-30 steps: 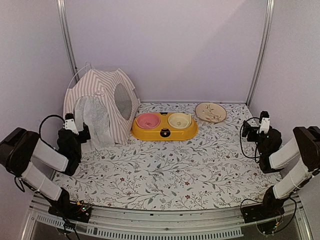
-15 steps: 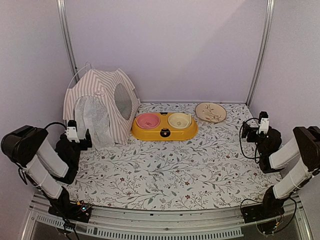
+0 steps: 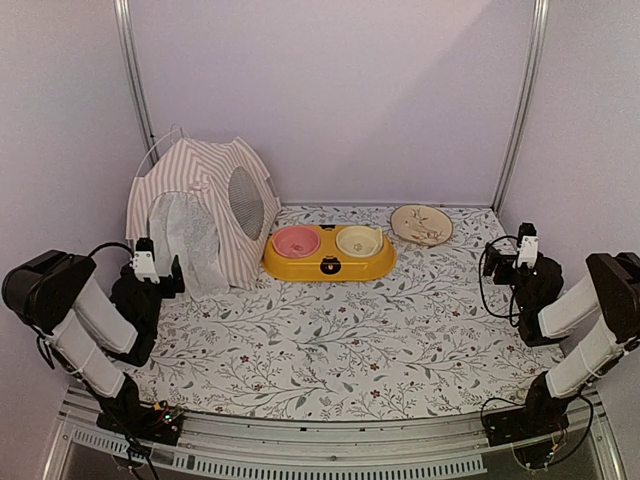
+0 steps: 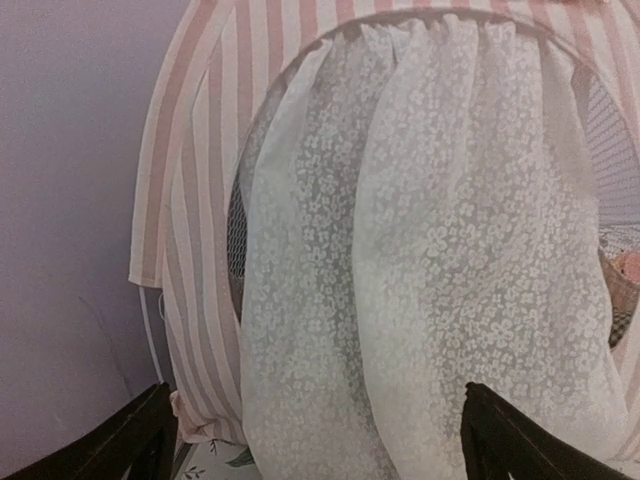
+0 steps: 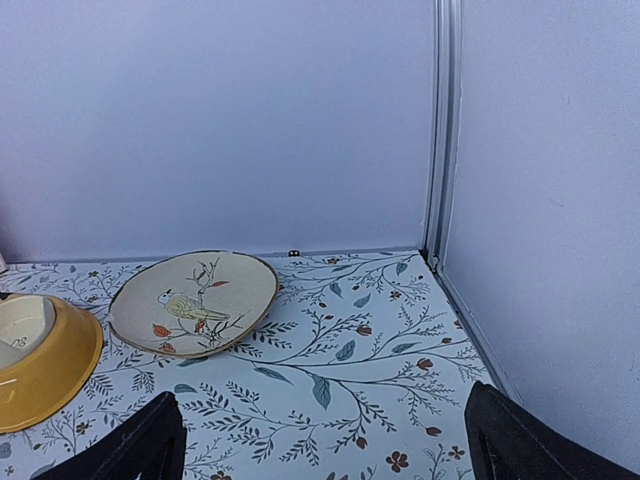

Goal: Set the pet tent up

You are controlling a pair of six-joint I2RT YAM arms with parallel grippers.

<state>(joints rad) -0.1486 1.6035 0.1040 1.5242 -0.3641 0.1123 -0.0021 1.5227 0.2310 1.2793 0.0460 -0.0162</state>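
The pet tent (image 3: 205,205) stands upright at the back left corner, pink-and-white striped, with a round mesh window (image 3: 246,203) on its right side and a white sheer door flap (image 3: 187,240) hanging over its front. In the left wrist view the flap (image 4: 420,270) fills the frame, striped fabric (image 4: 190,200) around it. My left gripper (image 3: 160,272) (image 4: 318,455) is open just in front of the flap, with nothing between its fingers. My right gripper (image 3: 510,260) (image 5: 325,455) is open at the far right, over the mat, far from the tent.
A yellow double pet bowl (image 3: 329,252) with pink and cream dishes sits right of the tent. A bird-patterned plate (image 3: 421,224) (image 5: 193,301) lies at the back right. The floral mat (image 3: 330,340) covers the table. Walls enclose the left, back and right sides.
My left arm has drawn back toward the near edge and turned, its gripper now a little lower and right of where it was. The right arm has barely moved.
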